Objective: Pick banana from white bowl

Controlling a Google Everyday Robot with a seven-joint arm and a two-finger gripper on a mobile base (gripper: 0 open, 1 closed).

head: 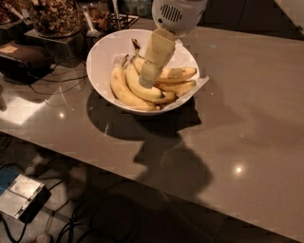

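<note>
floor, nearest: grey box at lower left, below the table edge, dark cables beside it.
table: grey glossy top, runs across the whole view; light spots reflect on it.
shadow: dark patch of bowl and arm on the table, just in front of the bowl.
white bowl: on the table, left of centre, upright. Paper liner pokes out over the right rim.
bunch: several yellow bananas lying in the bowl, stems to the back-left, tips to the right, pressed against each other.
banana: inside the bowl, back-right of the bunch, on top of the others; dark stem end sits up near the back wall, darker tip points at the right rim. Mid-section hidden behind the gripper.
gripper: cream-coloured, tilted down and left from a white vented wrist at the top edge. Tip is in line with the middle of the bunch, in front of the banana. Contact: can't tell. Open or closed: can't tell, it reads as one block.
far left: black device with a cord on the table.
far back: glass jar of brown bits, metal spoon, wire rack behind the bowl.
</note>
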